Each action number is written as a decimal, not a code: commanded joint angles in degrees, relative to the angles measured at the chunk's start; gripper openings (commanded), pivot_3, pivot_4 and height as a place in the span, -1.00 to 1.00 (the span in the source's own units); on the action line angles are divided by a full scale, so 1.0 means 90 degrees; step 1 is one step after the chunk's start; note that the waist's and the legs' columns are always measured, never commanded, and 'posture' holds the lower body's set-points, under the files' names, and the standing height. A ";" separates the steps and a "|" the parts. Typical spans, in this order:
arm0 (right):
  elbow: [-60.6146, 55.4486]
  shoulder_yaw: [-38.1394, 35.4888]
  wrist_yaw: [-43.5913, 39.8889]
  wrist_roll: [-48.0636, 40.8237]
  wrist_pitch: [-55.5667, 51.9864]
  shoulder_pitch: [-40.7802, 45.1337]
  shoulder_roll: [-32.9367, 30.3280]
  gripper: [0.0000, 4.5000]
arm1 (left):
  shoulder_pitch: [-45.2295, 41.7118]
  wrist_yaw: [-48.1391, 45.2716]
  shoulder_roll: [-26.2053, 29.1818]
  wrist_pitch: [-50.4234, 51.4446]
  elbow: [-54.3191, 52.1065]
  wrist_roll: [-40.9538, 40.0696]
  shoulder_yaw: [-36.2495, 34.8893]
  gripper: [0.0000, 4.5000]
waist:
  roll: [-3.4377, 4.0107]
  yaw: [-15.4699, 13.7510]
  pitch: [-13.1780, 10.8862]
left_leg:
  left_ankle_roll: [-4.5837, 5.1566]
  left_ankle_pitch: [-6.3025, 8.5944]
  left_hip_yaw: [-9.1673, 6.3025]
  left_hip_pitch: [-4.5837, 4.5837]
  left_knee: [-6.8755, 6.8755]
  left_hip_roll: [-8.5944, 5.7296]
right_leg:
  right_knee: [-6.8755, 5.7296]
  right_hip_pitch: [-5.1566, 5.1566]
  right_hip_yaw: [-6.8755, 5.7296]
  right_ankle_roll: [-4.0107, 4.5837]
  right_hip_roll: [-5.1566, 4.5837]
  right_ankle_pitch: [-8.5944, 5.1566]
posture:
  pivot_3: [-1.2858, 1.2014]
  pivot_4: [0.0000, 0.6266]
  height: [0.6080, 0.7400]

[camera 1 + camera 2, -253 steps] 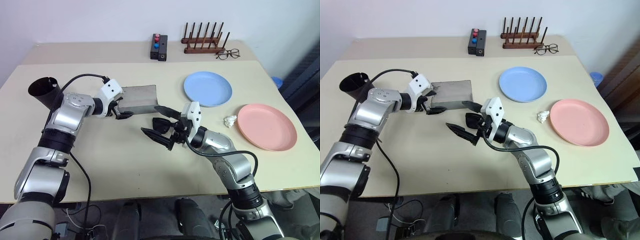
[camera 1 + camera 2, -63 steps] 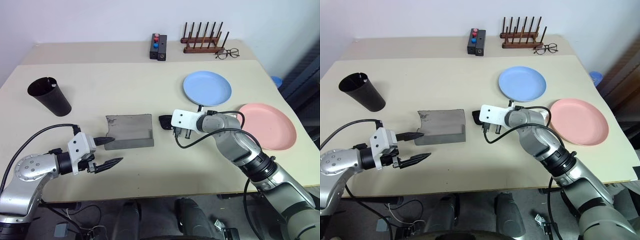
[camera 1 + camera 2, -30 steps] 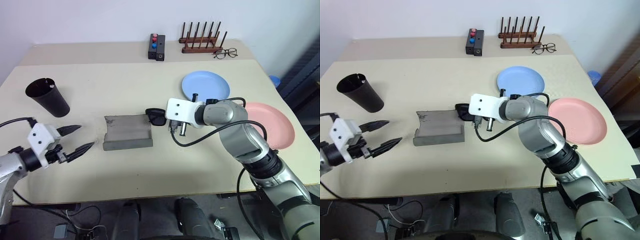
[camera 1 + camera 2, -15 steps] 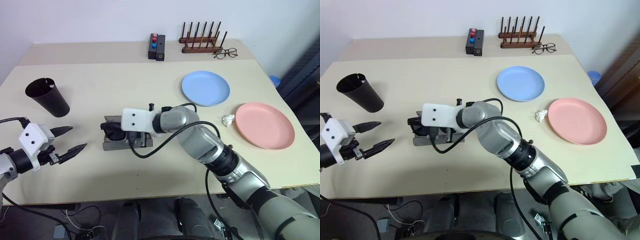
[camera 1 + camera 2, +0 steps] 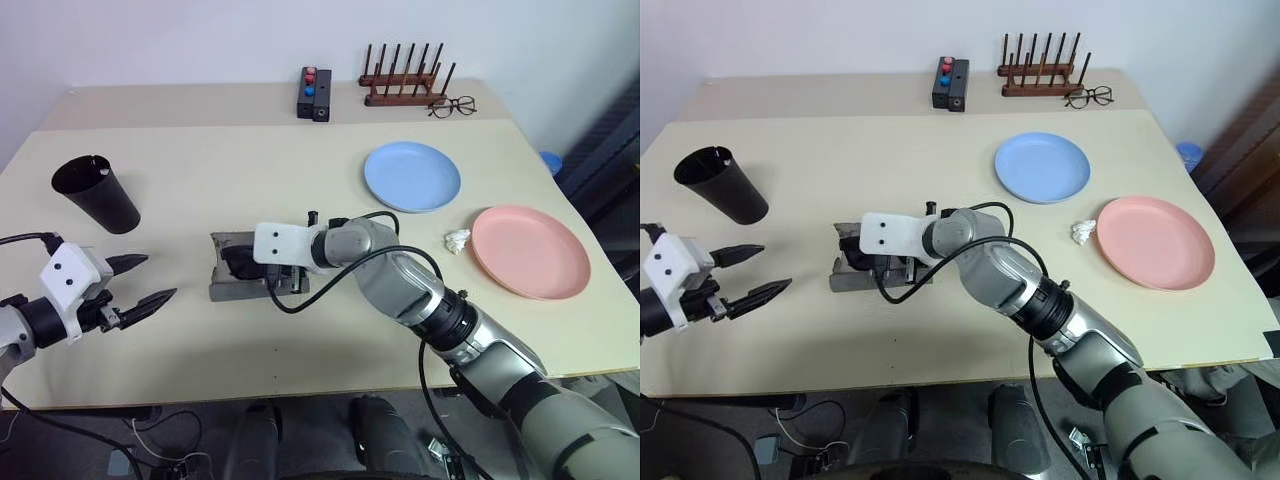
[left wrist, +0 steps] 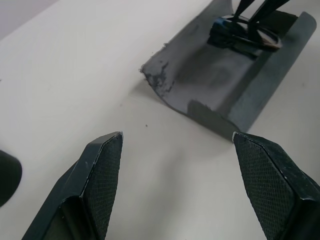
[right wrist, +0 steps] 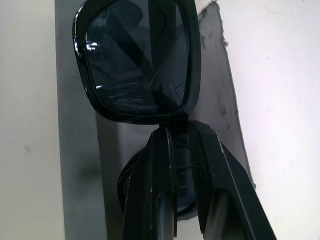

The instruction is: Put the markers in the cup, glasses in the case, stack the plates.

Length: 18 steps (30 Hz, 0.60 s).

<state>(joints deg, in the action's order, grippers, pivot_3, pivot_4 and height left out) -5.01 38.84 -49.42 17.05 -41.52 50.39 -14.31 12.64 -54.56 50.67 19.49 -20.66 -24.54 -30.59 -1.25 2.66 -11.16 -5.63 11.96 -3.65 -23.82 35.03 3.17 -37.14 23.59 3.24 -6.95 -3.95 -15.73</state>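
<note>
Glasses (image 7: 137,60) in right pincer (image 7: 175,150) over case (image 6: 235,80)

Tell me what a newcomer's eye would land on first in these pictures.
First, the right gripper, shut on the black sunglasses and holding them over the open grey case in the middle of the table. Next, the left gripper, open and apart from the case at the table's near left edge. Then the blue plate and pink plate, lying apart on the right.

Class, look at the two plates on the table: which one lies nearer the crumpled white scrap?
The pink plate. The scrap sits just beside its rim, while the blue plate lies farther back, with bare table between.
</note>
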 commanded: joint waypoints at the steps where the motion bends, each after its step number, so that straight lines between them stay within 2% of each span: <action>1: -0.0417 0.0010 -0.0037 0.0067 -0.0133 -0.0093 -0.0089 -0.99 | -0.0046 -0.0022 -0.0051 -0.0009 -0.0199 -0.0201 -0.0084 0.61 | 0.0000 -0.0001 0.0000 | 0.0000 0.0000 0.0000 0.0000 0.0000 0.0000 | 0.0001 0.0000 0.0000 0.0000 0.0000 0.0000 | 0.03 -0.52 1.00; 9: -0.0500 0.0092 -0.0002 0.0121 -0.0296 -0.0214 -0.0090 -0.99 | -0.0105 -0.0200 -0.0136 -0.0017 -0.0131 -0.0432 0.0061 0.61 | -0.0001 -0.0010 0.0001 | 0.0000 0.0000 0.0000 0.0000 0.0003 0.0000 | 0.0002 -0.0002 0.0000 0.0001 0.0000 -0.0001 | 0.03 -0.52 1.00; 10: -0.0492 0.0082 0.0001 0.0122 -0.0292 -0.0212 -0.0087 -0.58 | -0.0105 -0.0225 -0.0141 -0.0051 -0.0095 -0.0414 0.0085 0.61 | -0.0001 -0.0009 0.0001 | 0.0000 0.0000 0.0000 0.0000 0.0003 0.0000 | 0.0002 -0.0003 0.0000 0.0001 0.0000 -0.0001 | 0.03 -0.52 1.00; 12: -0.0481 0.0051 0.0020 0.0118 -0.0286 -0.0202 -0.0077 -0.21 | -0.0107 -0.0256 -0.0152 -0.0093 -0.0048 -0.0388 0.0114 0.61 | 0.0000 -0.0005 0.0000 | 0.0000 0.0000 0.0000 0.0000 0.0003 0.0000 | 0.0002 -0.0002 0.0000 0.0002 0.0000 -0.0001 | 0.03 -0.52 1.00; 16: -0.0564 -0.0237 0.0087 -0.0058 -0.0372 -0.0151 0.0035 0.74 | -0.0048 -0.0293 -0.0198 -0.0188 0.0000 -0.0359 0.0114 0.61 | 0.0000 -0.0002 0.0000 | 0.0000 0.0000 0.0000 0.0000 0.0001 0.0001 | 0.0002 0.0000 0.0000 0.0001 0.0000 -0.0001 | 0.03 -0.52 1.00; 17: -0.0591 -0.0312 0.0087 -0.0113 -0.0401 -0.0147 0.0061 0.92 | -0.0031 -0.0301 -0.0208 -0.0210 0.0013 -0.0351 0.0113 0.61 | 0.0000 0.0003 0.0000 | 0.0000 0.0000 0.0000 0.0000 0.0000 0.0001 | 0.0002 0.0000 0.0000 0.0001 0.0000 -0.0001 | 0.03 -0.52 1.00; 18: -0.0638 -0.0409 0.0093 -0.0193 -0.0381 -0.0164 0.0088 0.92 | -0.0011 -0.0306 -0.0222 -0.0241 0.0033 -0.0333 0.0108 0.61 | 0.0000 0.0005 0.0000 | 0.0000 0.0000 0.0000 0.0000 0.0000 0.0001 | 0.0002 0.0000 0.0000 0.0001 0.0000 -0.0001 | 0.03 -0.52 1.00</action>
<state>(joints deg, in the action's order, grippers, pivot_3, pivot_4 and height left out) -7.87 37.22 -48.76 16.52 -45.16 48.23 -14.52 12.46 -57.22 48.75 18.62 -20.27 -27.53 -28.81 -1.26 2.71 -11.16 -5.63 11.96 -3.65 -23.83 35.03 3.18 -37.12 23.59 3.24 -6.94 -3.95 -15.74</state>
